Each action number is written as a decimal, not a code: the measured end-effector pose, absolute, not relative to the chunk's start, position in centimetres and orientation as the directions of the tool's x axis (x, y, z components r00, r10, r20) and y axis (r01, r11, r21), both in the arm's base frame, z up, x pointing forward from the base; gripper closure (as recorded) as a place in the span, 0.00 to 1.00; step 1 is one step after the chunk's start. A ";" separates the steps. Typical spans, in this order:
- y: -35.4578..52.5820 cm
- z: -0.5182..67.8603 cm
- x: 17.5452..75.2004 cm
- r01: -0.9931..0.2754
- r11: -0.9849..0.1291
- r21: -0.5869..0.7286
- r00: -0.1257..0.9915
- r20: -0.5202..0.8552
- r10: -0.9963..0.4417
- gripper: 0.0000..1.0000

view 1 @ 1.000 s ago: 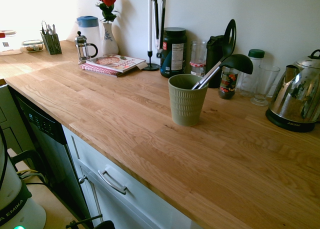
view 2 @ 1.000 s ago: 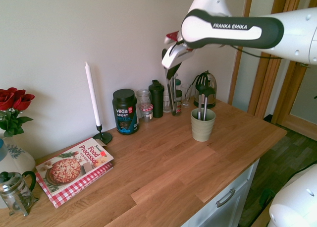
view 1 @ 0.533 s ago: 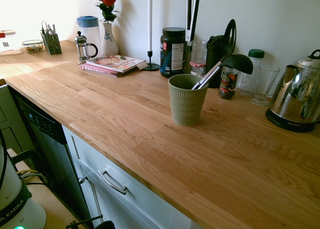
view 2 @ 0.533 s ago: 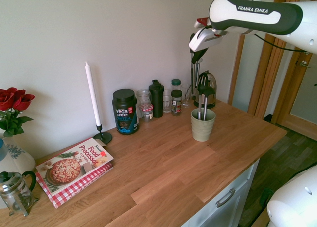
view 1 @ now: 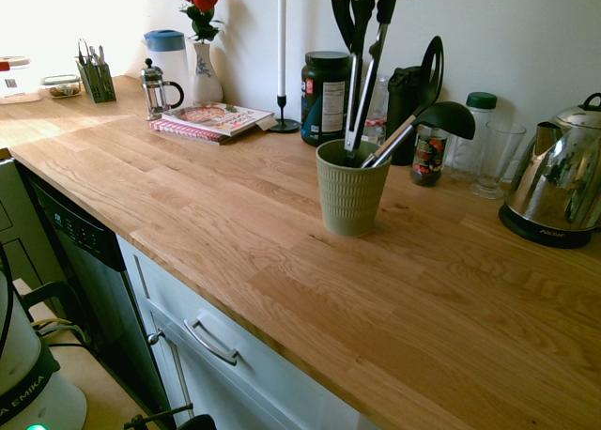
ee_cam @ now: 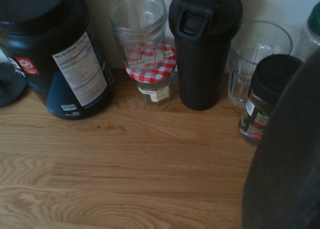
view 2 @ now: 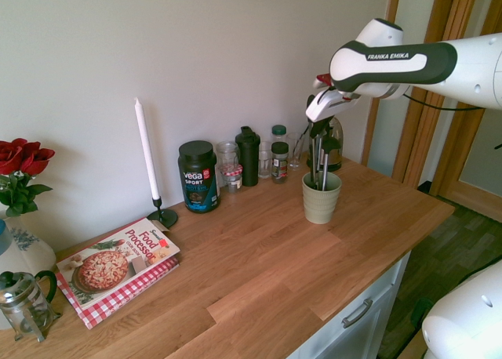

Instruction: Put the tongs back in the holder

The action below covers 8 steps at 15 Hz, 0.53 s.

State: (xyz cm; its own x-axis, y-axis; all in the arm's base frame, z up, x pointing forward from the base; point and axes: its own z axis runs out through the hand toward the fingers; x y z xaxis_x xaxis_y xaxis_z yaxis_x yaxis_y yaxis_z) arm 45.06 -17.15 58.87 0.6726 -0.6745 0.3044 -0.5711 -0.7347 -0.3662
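**A:** Looking at the tongs [view 1: 362, 83]: your gripper [view 1: 362, 7] is clenched on their upper end, and they hang steep with the tips just inside the rim of the holder [view 1: 349, 200]. In the second exterior view the gripper [view 2: 320, 125] sits directly over the holder [view 2: 321, 198]. I'd call it partly inserted, not seated.

**B:** What bites you from here?

**A:** Mainly the ladle [view 1: 441, 118]. Its handle leans across the holder mouth on the side nearer the kettle [view 1: 556, 191], and the tongs go in right beside it. If you push down off-line, the tips could ride the handle and jam, or lever the ladle out.

**B:** Holder tipping?

**A:** Possible, in my judgement. It stands free on the countertop [view 1: 282, 252], tall contents, nothing bracing it. Sideways load from the tongs against the rim could skid or topple it.

**B:** And the release?

**A:** If you let go too high, the tongs drop, may spring apart and clatter against the rim. They'll lean once free; the black bottle [view 1: 406, 97] and spice jar [view 1: 428, 158] stand near behind. Can't tell how deep the tips are; the wall hides them.
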 end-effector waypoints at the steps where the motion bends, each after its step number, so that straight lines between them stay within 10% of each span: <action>1: -17.1 57.5 45.2 -0.575 -0.734 -0.360 0.678 0.293 -0.675 1.00; 6: -17.2 52.1 45.4 -0.589 -0.731 -0.345 0.698 0.239 -0.675 1.00; 7: -17.2 51.7 45.3 -0.590 -0.729 -0.348 0.699 0.232 -0.676 0.00; 8: -17.2 51.4 45.2 -0.591 -0.726 -0.353 0.699 0.225 -0.678 0.00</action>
